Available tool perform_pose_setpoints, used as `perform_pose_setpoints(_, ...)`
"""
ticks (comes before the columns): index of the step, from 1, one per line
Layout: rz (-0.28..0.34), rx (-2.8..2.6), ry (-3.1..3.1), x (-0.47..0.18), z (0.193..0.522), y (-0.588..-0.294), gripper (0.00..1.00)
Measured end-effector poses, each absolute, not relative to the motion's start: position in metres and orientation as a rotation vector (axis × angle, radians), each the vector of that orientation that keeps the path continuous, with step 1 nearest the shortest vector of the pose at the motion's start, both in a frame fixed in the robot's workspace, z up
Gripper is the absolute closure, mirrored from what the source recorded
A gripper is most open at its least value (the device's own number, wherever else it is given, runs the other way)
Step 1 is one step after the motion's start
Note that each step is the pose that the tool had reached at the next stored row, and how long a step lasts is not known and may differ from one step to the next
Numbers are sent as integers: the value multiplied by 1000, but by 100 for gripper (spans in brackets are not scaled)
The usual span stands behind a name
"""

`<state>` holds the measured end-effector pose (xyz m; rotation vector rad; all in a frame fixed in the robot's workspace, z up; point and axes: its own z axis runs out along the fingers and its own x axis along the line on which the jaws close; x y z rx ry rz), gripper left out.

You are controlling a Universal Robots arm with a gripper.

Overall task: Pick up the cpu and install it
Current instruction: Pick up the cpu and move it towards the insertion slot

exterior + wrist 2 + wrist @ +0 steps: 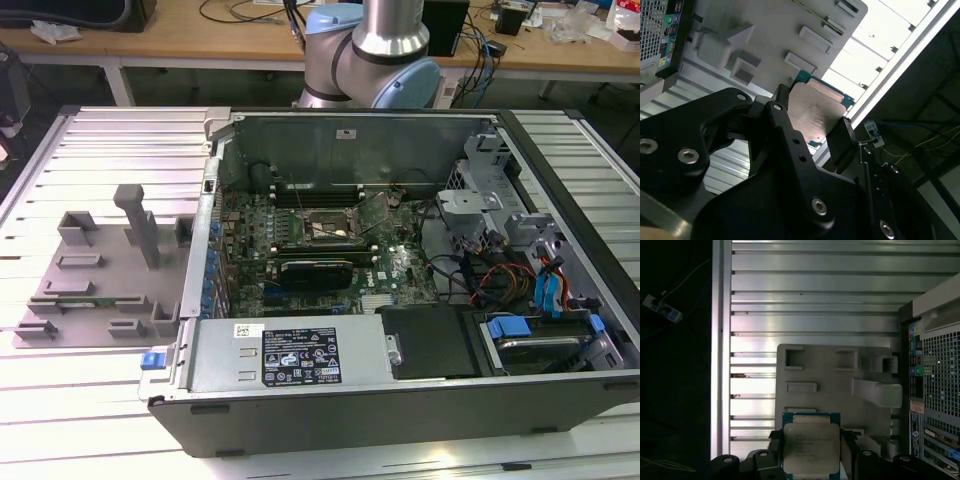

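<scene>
The claw (812,461) is clamped on the cpu (811,447): in the first wrist view its black fingers (776,450) press against two opposite edges of the chip. The silvery lid faces the camera and carries faint engraved lines of print, with a green rim around it. The cpu hangs over a grey fixture (835,385) with raised blocks and slots, which lies on the slatted metal worktop (815,290) just beside the open case (400,410). In the exterior view a black-and-white sticker (301,357) sits on the case's metal box, its print too small to make out. The socket (327,228) lies on the board, with cables (480,270) bunched to the exterior view's right.
</scene>
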<state>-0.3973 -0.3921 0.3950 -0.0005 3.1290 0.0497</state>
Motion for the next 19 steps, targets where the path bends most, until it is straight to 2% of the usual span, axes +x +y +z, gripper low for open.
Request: perform_pose_setpoints(19, 50, 0, 3129, -364, 395, -392, 45)
